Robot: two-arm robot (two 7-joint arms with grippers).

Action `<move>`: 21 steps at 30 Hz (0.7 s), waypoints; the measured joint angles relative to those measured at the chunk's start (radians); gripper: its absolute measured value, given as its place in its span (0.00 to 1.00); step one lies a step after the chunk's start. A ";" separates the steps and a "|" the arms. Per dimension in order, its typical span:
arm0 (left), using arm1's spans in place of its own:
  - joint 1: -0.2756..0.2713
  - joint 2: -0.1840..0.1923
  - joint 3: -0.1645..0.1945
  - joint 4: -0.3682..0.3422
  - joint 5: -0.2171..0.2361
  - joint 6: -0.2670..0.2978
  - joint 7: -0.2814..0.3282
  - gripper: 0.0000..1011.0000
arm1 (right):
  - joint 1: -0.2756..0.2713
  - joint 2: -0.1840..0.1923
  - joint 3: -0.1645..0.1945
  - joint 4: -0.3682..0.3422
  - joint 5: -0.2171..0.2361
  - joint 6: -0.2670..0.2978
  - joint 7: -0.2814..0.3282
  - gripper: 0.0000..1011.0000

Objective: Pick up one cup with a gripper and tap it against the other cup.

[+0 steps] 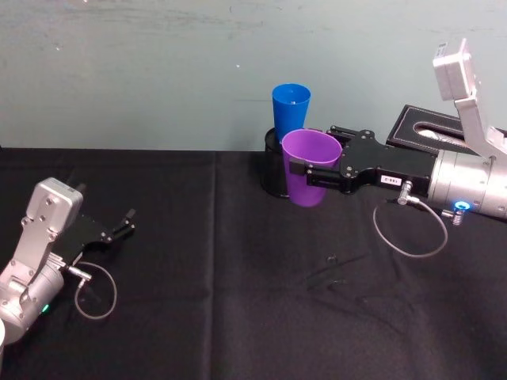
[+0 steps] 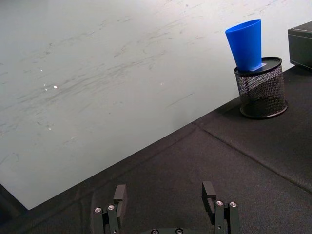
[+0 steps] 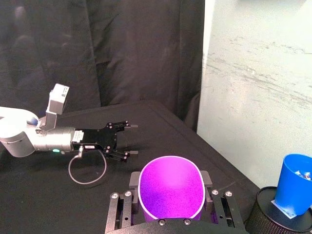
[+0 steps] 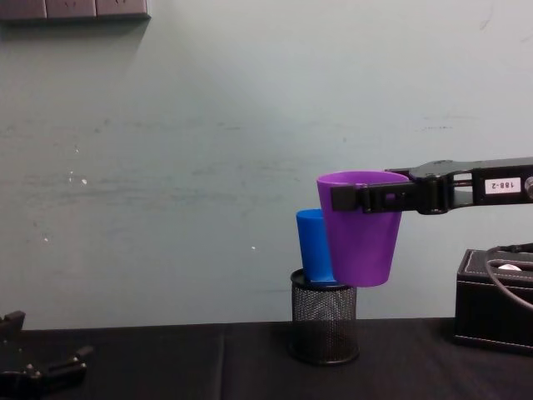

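- Right gripper [image 1: 310,168] clasps the purple cup [image 1: 305,191] aloft near the table's [image 1: 198,277] back edge, just before the blue cup [image 1: 291,107] on the mesh holder [image 4: 323,325].
- Left gripper [image 1: 125,222], spread wide, by the left edge.

A pen holder [image 1: 272,180] stands at the back of the table [image 1: 238,293], close to the wall [image 1: 158,63] and a little right of centre. The narrower cup [image 1: 291,107] sits on its flat, closed top. The wider cup [image 1: 305,191] hangs above the table, just before and right of the narrower cup, clamped between the jaws of the right gripper [image 1: 304,169], which reaches in from the right. A box [image 1: 428,131] lies at the back right, behind that arm. The left gripper [image 1: 127,222] sits at the near left, well apart from both cups.
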 joint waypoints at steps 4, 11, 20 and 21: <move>0.000 0.000 0.000 0.000 0.000 0.000 0.000 1.00 | 0.000 0.000 0.000 0.000 0.000 0.000 0.000 0.71; 0.000 0.000 0.000 0.000 0.000 0.000 0.000 1.00 | 0.000 0.000 0.000 0.000 0.000 0.000 0.000 0.72; 0.000 0.000 0.000 0.000 0.000 0.000 0.000 1.00 | 0.000 0.000 0.000 0.000 0.000 0.000 0.000 0.71; 0.000 0.000 0.000 0.000 0.000 0.000 0.000 1.00 | 0.000 0.000 0.000 0.000 0.000 0.000 0.000 0.72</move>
